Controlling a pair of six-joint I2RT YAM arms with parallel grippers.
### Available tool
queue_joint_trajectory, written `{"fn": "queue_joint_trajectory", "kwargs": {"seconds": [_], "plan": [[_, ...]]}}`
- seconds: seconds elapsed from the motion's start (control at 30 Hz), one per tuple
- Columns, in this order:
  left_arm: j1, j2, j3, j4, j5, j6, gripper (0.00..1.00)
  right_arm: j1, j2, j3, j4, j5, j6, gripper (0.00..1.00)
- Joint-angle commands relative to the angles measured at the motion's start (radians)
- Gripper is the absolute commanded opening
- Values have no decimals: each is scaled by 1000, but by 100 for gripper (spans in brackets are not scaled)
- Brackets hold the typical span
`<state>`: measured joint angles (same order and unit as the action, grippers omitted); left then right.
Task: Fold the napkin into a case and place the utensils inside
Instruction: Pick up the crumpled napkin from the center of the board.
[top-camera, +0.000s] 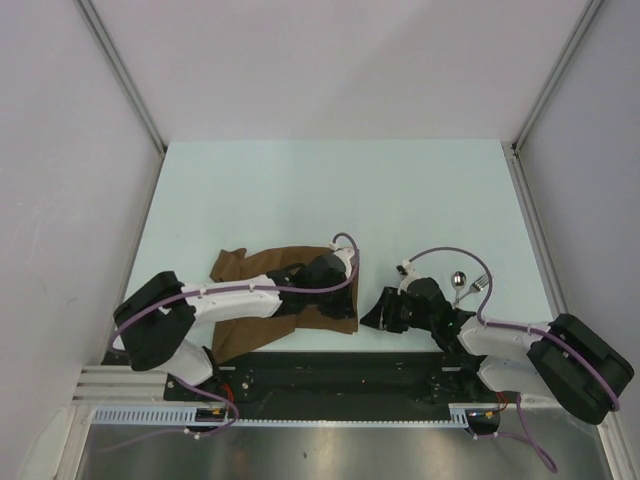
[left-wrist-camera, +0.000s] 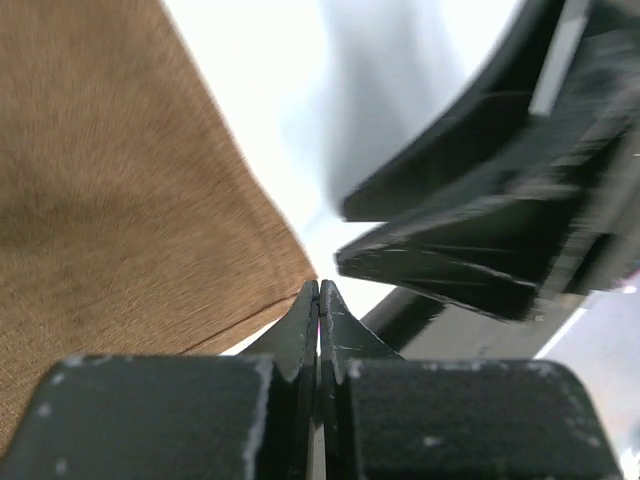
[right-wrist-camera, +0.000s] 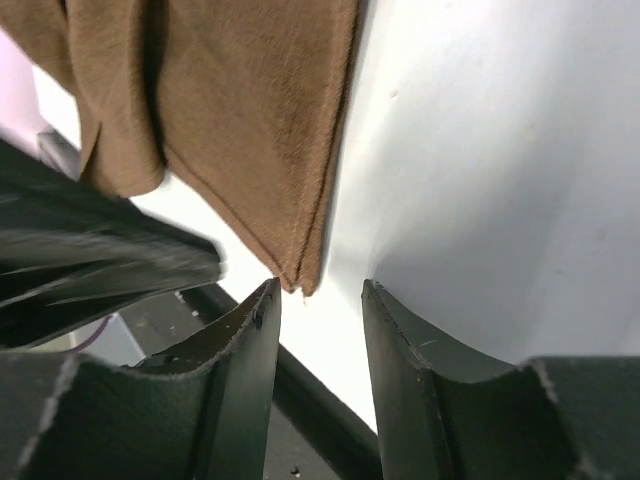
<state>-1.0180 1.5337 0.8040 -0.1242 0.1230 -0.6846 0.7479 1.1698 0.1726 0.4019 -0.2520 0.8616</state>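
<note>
The left gripper (left-wrist-camera: 318, 290) is shut on nothing, raised clear of a corner of the napkin (left-wrist-camera: 120, 200), lying on the table (top-camera: 300, 190), with little cloth caught if any, so a lift may slip off; the right gripper (right-wrist-camera: 318, 292) hovers released nearby.

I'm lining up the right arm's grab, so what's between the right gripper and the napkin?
Nothing but bare table: in the right wrist view, the napkin has its corner at the open mouth of the right gripper.
</note>
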Motion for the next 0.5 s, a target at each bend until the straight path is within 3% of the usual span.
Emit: {"fn": "queue_joint_trajectory", "kwargs": {"seconds": [0.0,0.1,0.13,0.17,0.2,0.3,0.4,0.47], "plan": [[21,-67,83,-23,-25,57,0,-4,-27,54,-93,23,-65,42],[47,-104,113,-154,-106,53,0,27,-16,80,-103,22,-72,38],[55,-116,112,-196,-121,48,6,45,-10,91,-112,36,-72,38],[74,-138,101,-233,-176,25,17,63,-3,105,-126,54,-72,37],[85,-185,69,-306,-240,13,40,99,13,138,-176,101,-73,37],[174,-332,2,-434,-348,-64,58,145,45,244,-358,248,-50,40],[323,-511,-133,-544,-434,-121,66,195,80,316,-509,397,-38,52],[453,-594,-175,-568,-431,-139,66,203,102,372,-554,454,-50,56]]}}
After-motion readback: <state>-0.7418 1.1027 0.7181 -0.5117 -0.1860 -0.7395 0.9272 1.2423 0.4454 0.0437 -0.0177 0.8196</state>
